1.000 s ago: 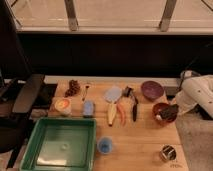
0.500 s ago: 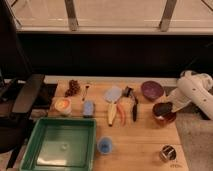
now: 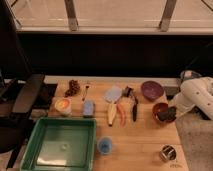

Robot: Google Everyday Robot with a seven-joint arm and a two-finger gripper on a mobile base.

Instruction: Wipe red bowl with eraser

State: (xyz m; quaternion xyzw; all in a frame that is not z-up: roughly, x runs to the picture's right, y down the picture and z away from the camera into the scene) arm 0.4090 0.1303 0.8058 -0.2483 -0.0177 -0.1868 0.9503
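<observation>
The red bowl (image 3: 159,108) stands on the wooden table, right of centre and just in front of the dark purple bowl (image 3: 151,90). My white arm (image 3: 197,96) reaches in from the right edge. At its tip my gripper (image 3: 169,114) is shut on the eraser (image 3: 165,115), a small dark flat block. The eraser lies tilted over the bowl's right half and covers part of the rim there. I cannot tell how firmly it presses on the bowl.
A green tray (image 3: 62,142) fills the front left, with a small blue cup (image 3: 104,145) beside it. A light blue block (image 3: 88,108), a banana (image 3: 112,114) and utensils lie mid-table. A round metallic thing (image 3: 167,152) sits front right. A black chair (image 3: 20,100) stands on the left.
The arm moved only a little, staying over the bowl. The dark eraser end stayed at the red bowl and shifted slightly.
</observation>
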